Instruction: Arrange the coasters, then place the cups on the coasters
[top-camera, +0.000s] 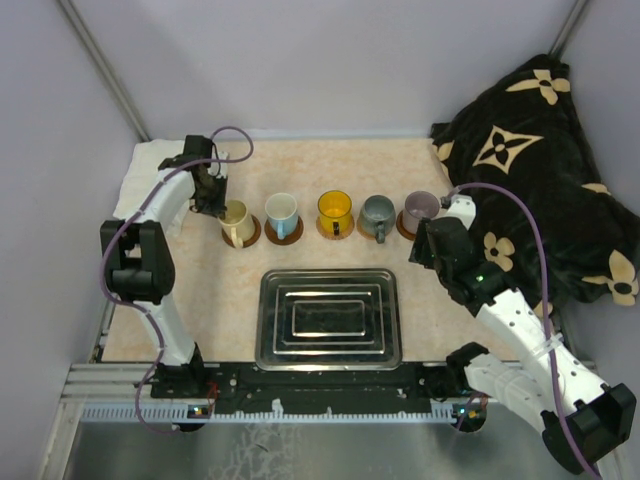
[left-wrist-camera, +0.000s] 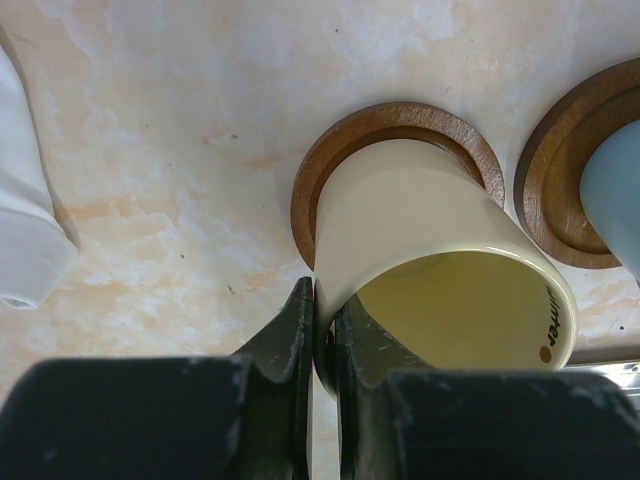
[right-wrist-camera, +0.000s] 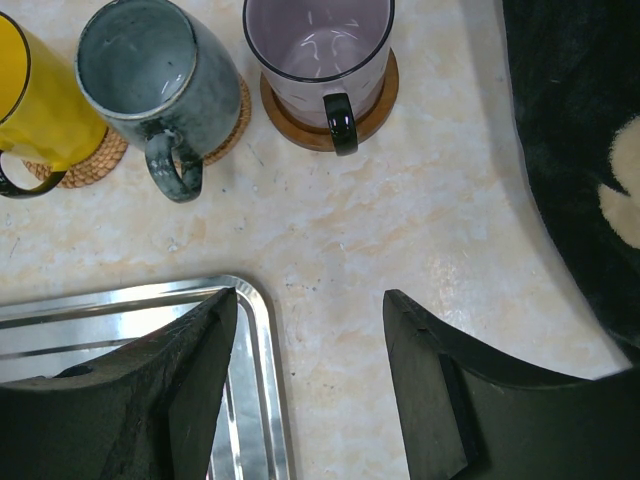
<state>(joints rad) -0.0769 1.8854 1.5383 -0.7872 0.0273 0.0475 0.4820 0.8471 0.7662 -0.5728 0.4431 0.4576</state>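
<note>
Our left gripper (left-wrist-camera: 325, 325) pinches the rim of the glossy cream cup (left-wrist-camera: 410, 220), which stands on a round wooden coaster (left-wrist-camera: 400, 118). Our right gripper (right-wrist-camera: 310, 325) gapes empty above the marbled beige table (right-wrist-camera: 400, 220), ringed by grey walls (top-camera: 300, 60).

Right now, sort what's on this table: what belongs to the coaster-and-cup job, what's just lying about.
Job: five round brown coasters; on them the cream mug, light blue mug, yellow mug, grey mug, pale purple mug; left hand, shut on the cream mug's rim.
Lying about: rectangular steel tray; black flower-patterned cloth; white towel.
</note>
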